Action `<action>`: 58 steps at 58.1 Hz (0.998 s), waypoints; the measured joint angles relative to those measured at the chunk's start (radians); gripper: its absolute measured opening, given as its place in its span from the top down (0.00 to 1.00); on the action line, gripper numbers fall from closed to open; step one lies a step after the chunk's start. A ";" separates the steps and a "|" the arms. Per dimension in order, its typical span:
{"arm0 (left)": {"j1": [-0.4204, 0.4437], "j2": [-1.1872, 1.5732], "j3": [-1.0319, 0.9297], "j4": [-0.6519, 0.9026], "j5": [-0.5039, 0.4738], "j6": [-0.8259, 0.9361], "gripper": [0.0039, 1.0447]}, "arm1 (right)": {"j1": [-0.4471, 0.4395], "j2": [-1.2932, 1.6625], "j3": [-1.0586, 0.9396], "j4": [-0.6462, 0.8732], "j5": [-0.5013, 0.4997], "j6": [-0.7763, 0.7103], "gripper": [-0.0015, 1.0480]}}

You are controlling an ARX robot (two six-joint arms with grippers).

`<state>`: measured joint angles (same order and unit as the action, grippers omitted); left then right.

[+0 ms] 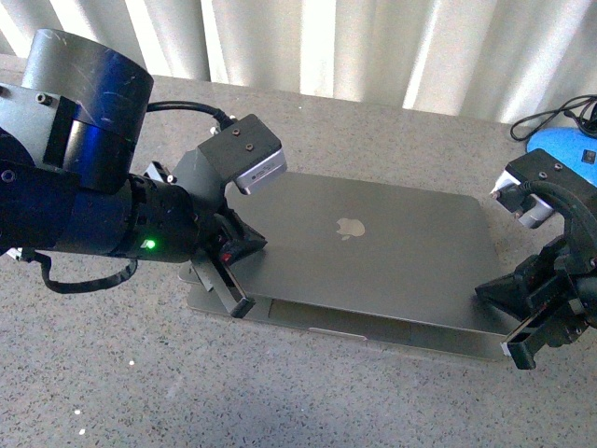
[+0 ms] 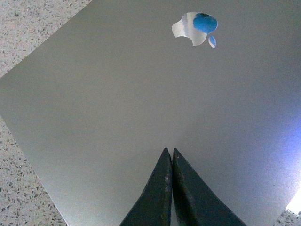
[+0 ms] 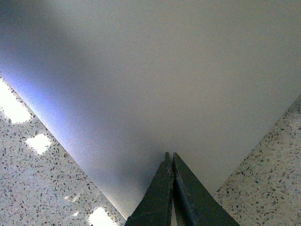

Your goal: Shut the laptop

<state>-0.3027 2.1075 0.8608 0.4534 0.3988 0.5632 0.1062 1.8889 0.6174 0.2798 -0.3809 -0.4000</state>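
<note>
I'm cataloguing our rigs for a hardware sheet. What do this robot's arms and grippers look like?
The left arm is thick, dark cylinders with a green light, black cables and a grey boxy camera on a screwed bracket. The right arm is black with a pale camera. The left gripper and right gripper have black, tapering wedge fingers.

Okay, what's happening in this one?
Both arms are at the laptop, which lies on a speckled table. The left gripper and right gripper, fingers shut, sit over the lid's left and right ends; contact is unclear. The lid is almost flat, and a thin gap shows above the base along the front edge.
</note>
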 joint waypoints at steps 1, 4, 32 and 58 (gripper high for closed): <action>0.001 0.001 0.000 0.001 0.002 0.000 0.97 | 0.000 0.000 0.000 0.000 0.000 0.000 0.99; 0.005 0.005 -0.001 0.006 0.006 -0.003 0.97 | 0.000 0.002 0.000 0.000 0.000 -0.002 0.99; 0.028 0.028 -0.008 0.032 0.026 -0.024 0.97 | 0.000 0.004 -0.002 -0.005 0.002 -0.014 0.99; 0.052 0.028 -0.014 0.012 0.073 -0.026 0.97 | -0.006 0.023 -0.008 -0.005 0.005 -0.020 0.99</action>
<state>-0.2508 2.1357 0.8467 0.4656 0.4721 0.5377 0.1001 1.9121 0.6098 0.2749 -0.3763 -0.4198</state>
